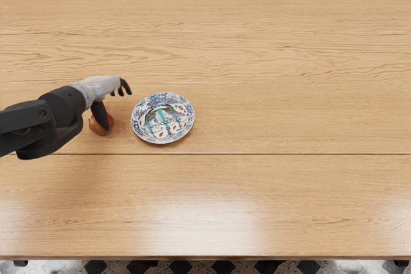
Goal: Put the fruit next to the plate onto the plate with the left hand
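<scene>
**Left hand over the fruit, beside the plate**

The near half of the wooden surface [212, 210] lies bare and glossy, with a seam running across it from side to side. Below its front edge a thin strip of patterned floor [192, 266] shows. Nothing stands between the fruit and the plate.

The plate [162, 117] sits left of centre, round and shallow, painted in blue, white, green and red. Nothing lies on it.

The fruit [94, 126] rests on the surface just left of the plate, close to its rim but apart from it. It is small and round, reddish with a yellowish patch low down, and partly covered from above.

The left arm [38, 126], dark and bulky, comes in from the left edge. The left hand [99, 88] hangs directly above and slightly behind the fruit. Its fingers [122, 88] are spread apart and point toward the plate with dark, bent tips, holding nothing. The thumb [99, 115] reaches down across the top of the fruit; whether it touches cannot be told.
</scene>
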Controlling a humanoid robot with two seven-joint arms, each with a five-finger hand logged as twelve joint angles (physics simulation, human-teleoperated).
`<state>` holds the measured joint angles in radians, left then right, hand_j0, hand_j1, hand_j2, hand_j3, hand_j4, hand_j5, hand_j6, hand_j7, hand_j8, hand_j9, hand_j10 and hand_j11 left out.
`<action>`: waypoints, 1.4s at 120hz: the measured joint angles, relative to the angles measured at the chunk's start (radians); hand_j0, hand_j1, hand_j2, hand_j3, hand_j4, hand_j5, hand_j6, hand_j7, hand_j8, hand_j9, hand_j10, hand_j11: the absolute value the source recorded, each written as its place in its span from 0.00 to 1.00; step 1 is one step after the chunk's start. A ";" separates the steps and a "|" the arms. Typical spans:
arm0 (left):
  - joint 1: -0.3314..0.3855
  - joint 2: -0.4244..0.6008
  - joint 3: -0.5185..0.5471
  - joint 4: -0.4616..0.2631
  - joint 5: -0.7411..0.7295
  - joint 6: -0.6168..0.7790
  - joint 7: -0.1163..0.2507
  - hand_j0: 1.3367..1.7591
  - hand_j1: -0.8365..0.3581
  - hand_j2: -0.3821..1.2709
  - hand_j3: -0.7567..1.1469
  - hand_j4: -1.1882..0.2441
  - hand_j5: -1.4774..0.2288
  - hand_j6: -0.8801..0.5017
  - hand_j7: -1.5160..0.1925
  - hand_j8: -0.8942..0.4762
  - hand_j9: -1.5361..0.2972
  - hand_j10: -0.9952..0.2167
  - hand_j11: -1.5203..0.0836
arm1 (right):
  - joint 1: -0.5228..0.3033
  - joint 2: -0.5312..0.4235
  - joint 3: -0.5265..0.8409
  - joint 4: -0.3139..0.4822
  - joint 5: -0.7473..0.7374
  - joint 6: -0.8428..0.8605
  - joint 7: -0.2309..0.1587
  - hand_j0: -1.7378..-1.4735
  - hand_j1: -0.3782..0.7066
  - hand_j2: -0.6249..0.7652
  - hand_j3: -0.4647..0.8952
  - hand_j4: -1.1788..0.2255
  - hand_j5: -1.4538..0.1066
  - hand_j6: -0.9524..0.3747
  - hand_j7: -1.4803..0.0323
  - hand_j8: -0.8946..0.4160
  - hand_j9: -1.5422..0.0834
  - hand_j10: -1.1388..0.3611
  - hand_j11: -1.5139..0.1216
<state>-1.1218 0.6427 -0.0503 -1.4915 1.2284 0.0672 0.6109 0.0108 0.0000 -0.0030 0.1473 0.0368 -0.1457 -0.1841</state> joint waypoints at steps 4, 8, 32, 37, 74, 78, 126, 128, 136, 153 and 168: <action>0.000 0.001 0.000 0.000 -0.001 -0.001 0.000 0.76 0.62 0.28 0.40 0.57 0.59 0.37 0.61 0.38 0.58 0.51 0.65 | 0.000 0.000 0.000 0.000 0.000 0.000 0.000 0.30 0.03 0.45 0.34 0.84 0.93 0.72 0.98 0.68 0.95 0.76 0.93; 0.002 0.006 0.003 0.000 -0.002 -0.002 0.000 0.76 0.61 0.28 0.40 0.56 0.58 0.36 0.60 0.37 0.57 0.50 0.64 | 0.000 0.000 0.000 0.000 0.000 0.000 0.000 0.30 0.03 0.45 0.34 0.84 0.93 0.72 0.98 0.68 0.95 0.76 0.93; 0.013 0.014 0.035 0.000 -0.004 -0.003 0.000 0.76 0.57 0.29 0.40 0.53 0.54 0.32 0.56 0.34 0.53 0.47 0.60 | 0.000 0.000 0.000 0.000 0.000 0.000 0.000 0.30 0.03 0.45 0.34 0.84 0.93 0.72 0.98 0.68 0.95 0.76 0.93; 0.019 0.017 0.039 0.000 -0.004 -0.003 0.000 0.76 0.56 0.29 0.40 0.52 0.53 0.32 0.55 0.33 0.53 0.46 0.59 | 0.000 0.000 0.000 0.000 0.000 0.000 0.000 0.30 0.03 0.45 0.34 0.84 0.93 0.72 0.98 0.68 0.95 0.76 0.93; 0.036 0.019 0.046 0.007 -0.003 0.001 0.000 0.76 0.48 0.34 0.40 0.44 0.44 0.27 0.46 0.31 0.44 0.36 0.49 | 0.000 0.000 0.000 0.000 0.000 0.000 0.000 0.30 0.03 0.45 0.34 0.84 0.93 0.72 0.98 0.68 0.95 0.76 0.93; 0.036 0.019 0.046 0.008 -0.003 0.001 0.000 0.76 0.47 0.37 0.40 0.43 0.43 0.27 0.45 0.31 0.43 0.35 0.48 | 0.000 0.000 0.000 0.000 0.000 0.000 0.000 0.30 0.03 0.45 0.34 0.84 0.93 0.72 0.98 0.68 0.95 0.76 0.93; 0.034 0.024 0.043 0.005 -0.034 -0.006 0.001 0.74 0.37 0.55 0.40 0.30 0.22 0.39 0.25 0.43 0.26 0.43 0.29 | 0.000 0.000 0.000 0.000 0.000 0.000 0.000 0.30 0.03 0.45 0.34 0.84 0.93 0.72 0.98 0.68 0.95 0.76 0.93; 0.034 0.025 0.043 0.005 -0.036 -0.006 0.001 0.74 0.38 0.53 0.40 0.30 0.22 0.39 0.25 0.44 0.25 0.44 0.28 | 0.000 0.000 0.000 0.000 0.000 0.000 0.000 0.30 0.03 0.45 0.34 0.84 0.93 0.72 0.98 0.68 0.95 0.76 0.93; 0.034 0.025 0.042 0.004 -0.043 -0.004 0.000 0.73 0.39 0.51 0.40 0.28 0.21 0.40 0.24 0.42 0.24 0.44 0.26 | 0.000 0.000 0.000 0.000 0.000 0.000 0.000 0.30 0.03 0.45 0.34 0.84 0.93 0.72 0.98 0.68 0.95 0.76 0.93; 0.026 0.051 0.030 -0.016 -0.069 -0.006 0.000 0.74 0.38 0.53 0.40 0.27 0.17 0.41 0.21 0.46 0.22 0.43 0.24 | 0.000 0.000 0.000 0.000 0.000 0.000 0.000 0.30 0.03 0.45 0.34 0.84 0.93 0.72 0.98 0.68 0.95 0.76 0.93; 0.022 0.077 -0.002 -0.064 -0.079 -0.008 0.000 0.74 0.39 0.53 0.40 0.27 0.15 0.41 0.19 0.45 0.21 0.43 0.23 | 0.000 0.000 0.000 0.000 0.000 0.000 0.000 0.30 0.03 0.45 0.34 0.84 0.93 0.72 0.98 0.68 0.95 0.76 0.93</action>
<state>-1.0998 0.7200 -0.0521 -1.5554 1.1495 0.0590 0.6110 0.0108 0.0000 -0.0030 0.1473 0.0367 -0.1457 -0.1841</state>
